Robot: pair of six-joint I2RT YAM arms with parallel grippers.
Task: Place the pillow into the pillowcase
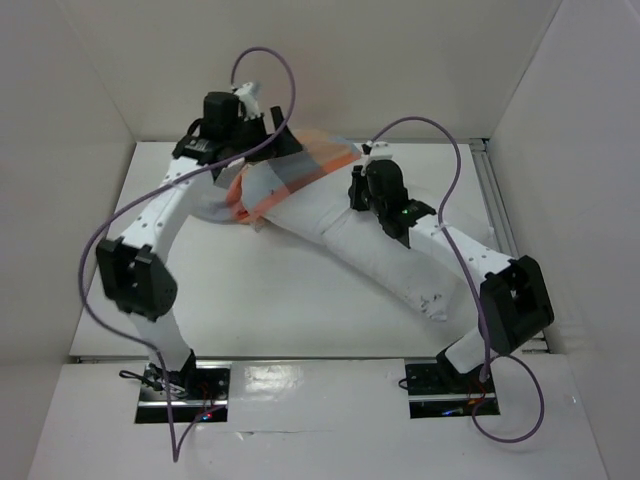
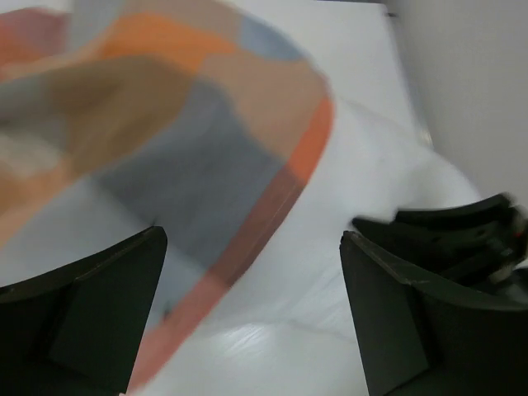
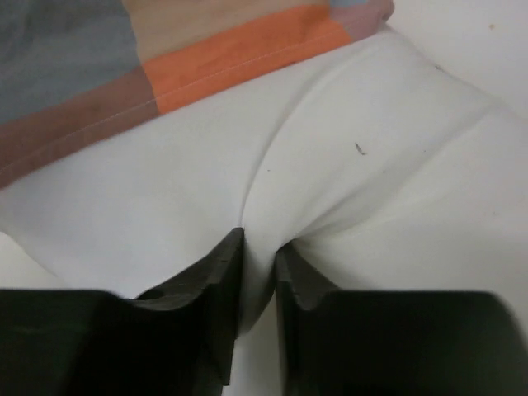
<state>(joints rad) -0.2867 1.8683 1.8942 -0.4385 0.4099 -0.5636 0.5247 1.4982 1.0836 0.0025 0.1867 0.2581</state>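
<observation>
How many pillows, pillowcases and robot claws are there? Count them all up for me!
pillow: 1
pillowcase: 1
claws: 2 (left claw, right claw)
Total: 4

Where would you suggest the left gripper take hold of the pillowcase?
Probably the orange hem of the pillowcase at its mouth, coming from the bare end of the pillow. That edge lies draped loosely over the cushion, and the open left gripper faces it.

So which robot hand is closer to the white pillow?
Right. The right hand pinches the pillow; the left hand is open by the pillowcase.
</observation>
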